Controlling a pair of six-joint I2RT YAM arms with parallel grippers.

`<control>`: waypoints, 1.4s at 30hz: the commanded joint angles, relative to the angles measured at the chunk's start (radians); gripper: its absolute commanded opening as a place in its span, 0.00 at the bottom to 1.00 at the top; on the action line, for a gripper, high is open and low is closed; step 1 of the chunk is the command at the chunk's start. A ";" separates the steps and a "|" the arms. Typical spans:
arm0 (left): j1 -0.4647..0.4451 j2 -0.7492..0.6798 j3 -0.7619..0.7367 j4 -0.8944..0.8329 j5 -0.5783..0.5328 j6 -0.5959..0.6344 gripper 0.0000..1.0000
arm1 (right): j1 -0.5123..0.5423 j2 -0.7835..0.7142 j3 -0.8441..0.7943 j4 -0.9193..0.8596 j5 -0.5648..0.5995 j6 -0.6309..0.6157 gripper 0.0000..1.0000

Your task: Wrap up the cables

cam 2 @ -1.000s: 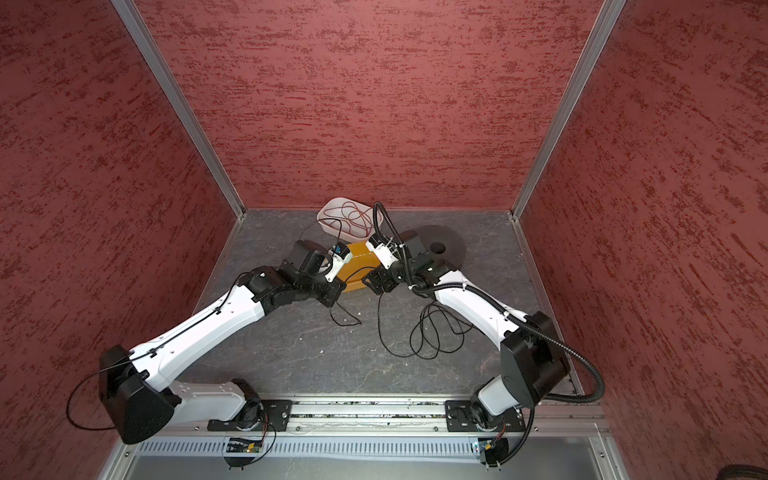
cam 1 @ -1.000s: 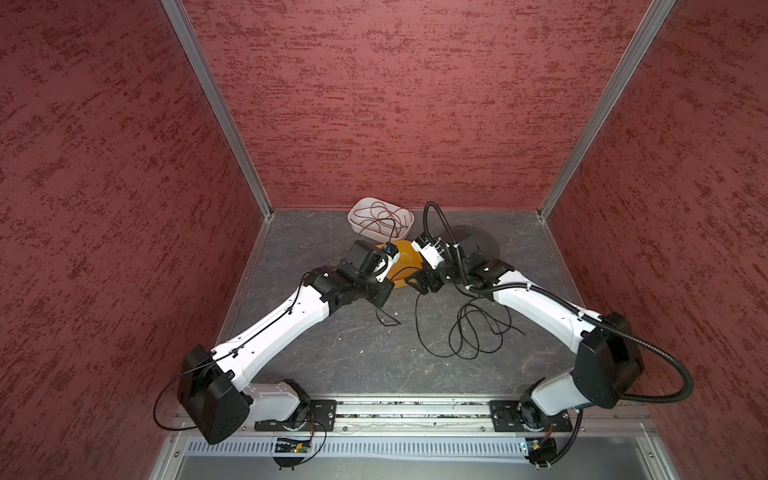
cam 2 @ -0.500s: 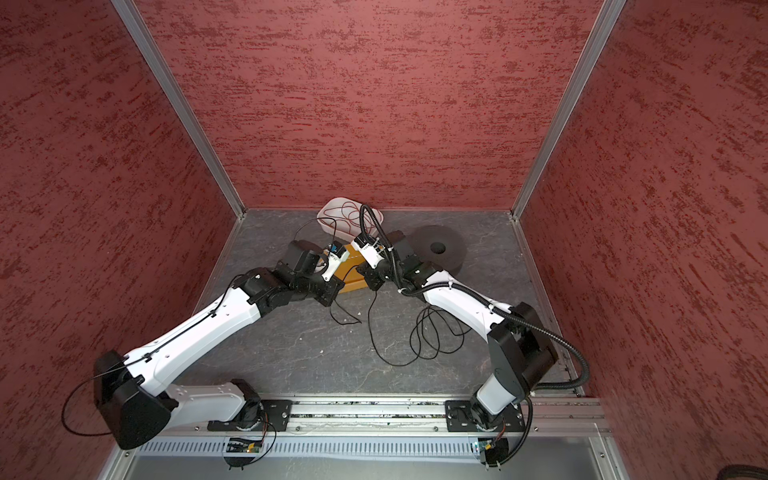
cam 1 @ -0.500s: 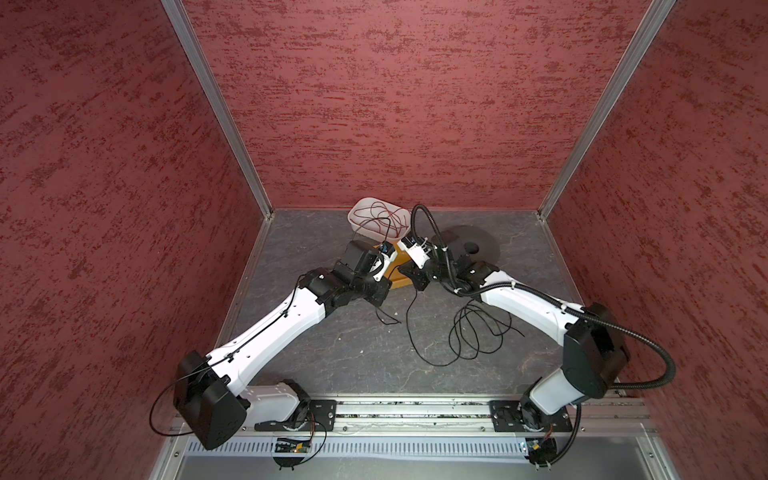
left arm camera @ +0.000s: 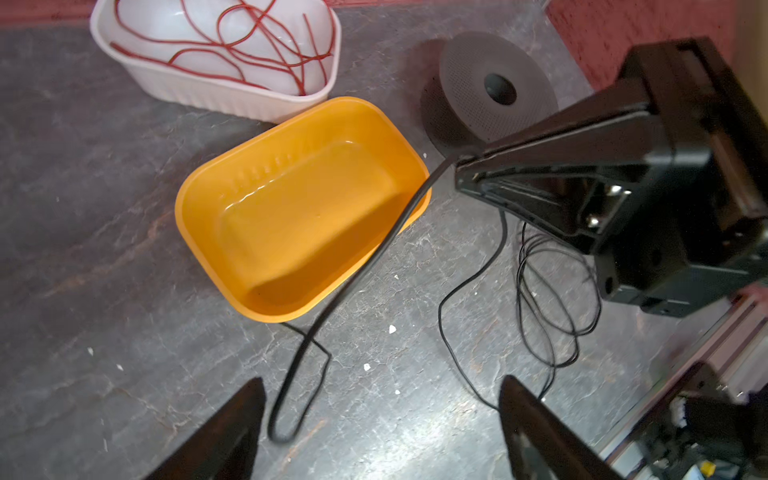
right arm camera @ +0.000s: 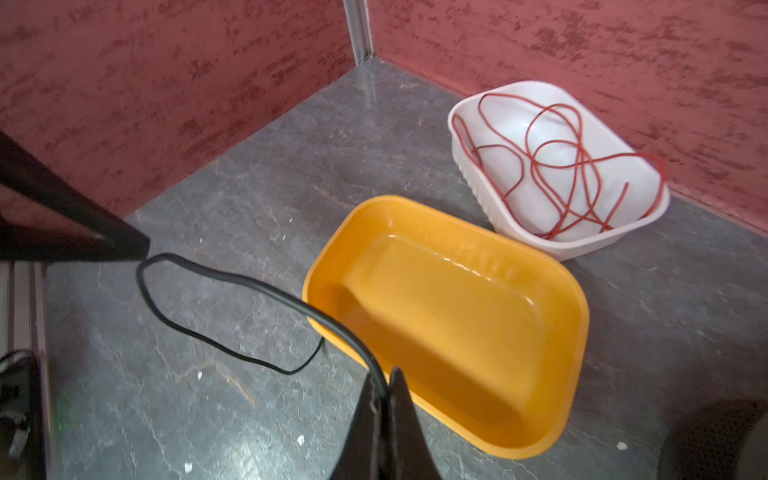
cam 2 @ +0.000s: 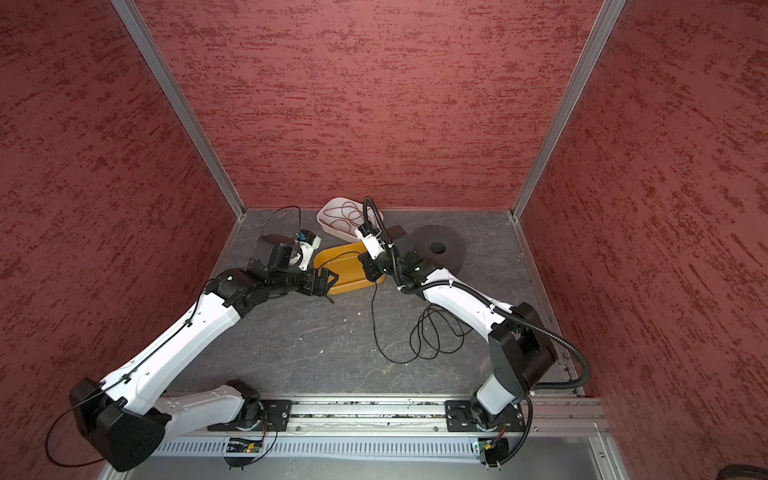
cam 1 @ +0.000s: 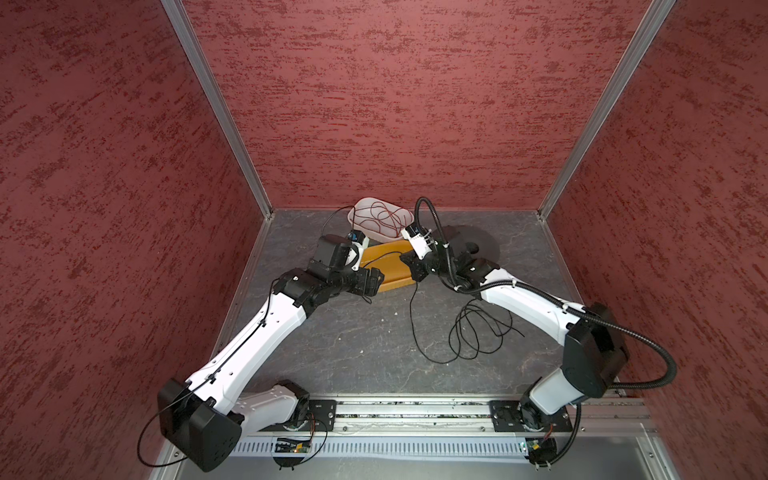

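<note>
The cable is a thin black wire with loose coils on the floor under my right arm. A strand of it rises to my right gripper. That gripper is shut on the cable well above the right end of the orange tray. From the grip the cable crosses the tray and hangs in a free loop. My left gripper is open, and the loop's end hangs between its fingers near one of them, without touching. In both top views the left gripper faces the right gripper across the tray.
A white tray holding a red wire stands against the back wall, just behind the orange tray. A dark spool lies to the right of the trays, behind my right arm. Red walls close in three sides.
My right gripper has shut on the cable and my left gripper has opened and let it go. The two grippers have drawn apart across the orange tray.
</note>
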 commanded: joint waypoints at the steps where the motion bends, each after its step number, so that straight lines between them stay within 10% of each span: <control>1: 0.053 -0.055 0.040 -0.026 0.063 -0.155 1.00 | -0.002 0.015 0.096 -0.003 0.083 0.125 0.00; 11: 0.162 -0.144 0.021 0.092 0.275 -0.451 0.99 | -0.003 0.045 0.152 0.056 0.126 0.330 0.00; 26: 0.272 0.093 -0.097 0.656 0.385 -0.822 0.99 | 0.012 0.008 0.029 0.255 -0.060 0.293 0.00; 32: 0.352 0.210 -0.102 0.761 0.355 -0.857 0.99 | 0.013 -0.080 -0.108 0.372 -0.282 0.231 0.00; 42: 0.425 0.248 -0.089 0.779 0.375 -0.821 0.83 | 0.013 -0.230 -0.275 0.295 -0.272 0.085 0.00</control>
